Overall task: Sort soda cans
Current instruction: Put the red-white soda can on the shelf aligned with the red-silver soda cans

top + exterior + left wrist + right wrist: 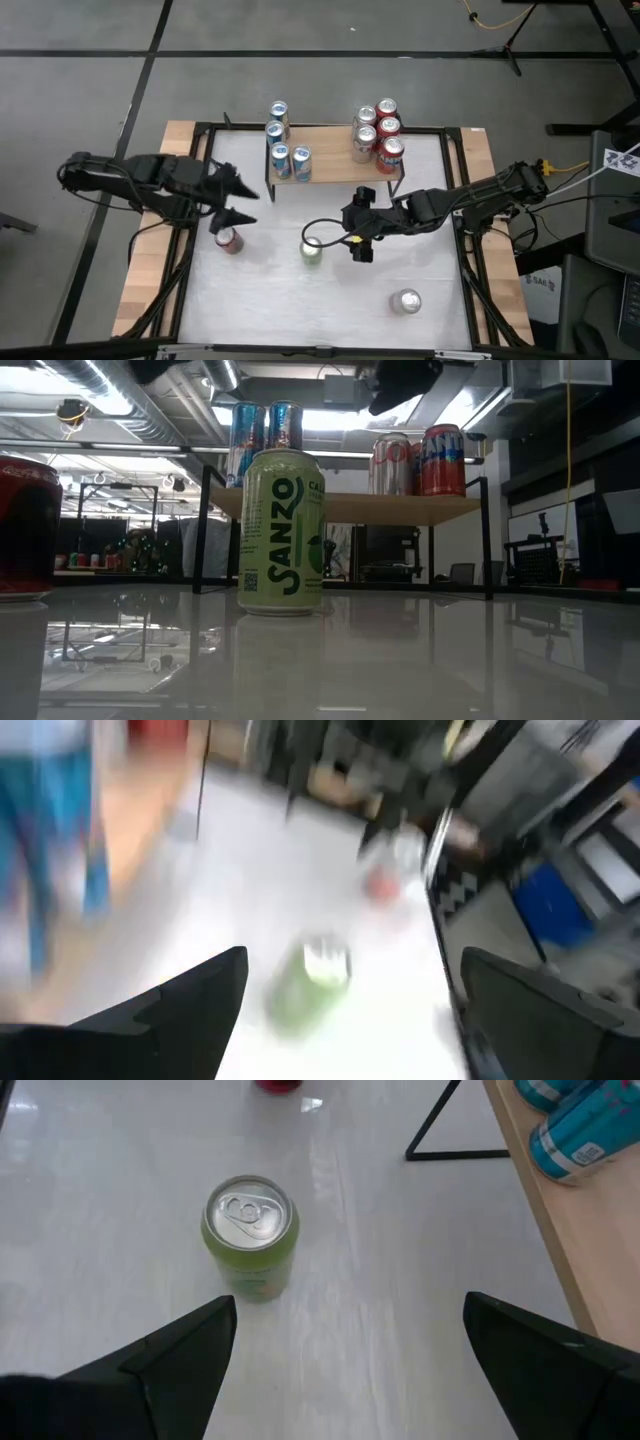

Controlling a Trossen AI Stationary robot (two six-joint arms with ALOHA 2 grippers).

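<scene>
Both grippers spread, nothing held.
Green can (pixel 312 251) upright on table (pixel 280 310): right gripper (pixel 360 224) just beside it, left gripper (pixel 243 205) farther off, above red can (pixel 229 239).

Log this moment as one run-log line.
left gripper: open, above red can | right gripper: open, facing green can | silver can: loose on table | shelf: blue cans, red cans

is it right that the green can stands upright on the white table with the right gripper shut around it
Not quite. The green can does stand upright on the white table, but the right gripper is open and short of it, not shut around it. The right wrist view shows both fingers spread wide with the can clear of them.
</scene>
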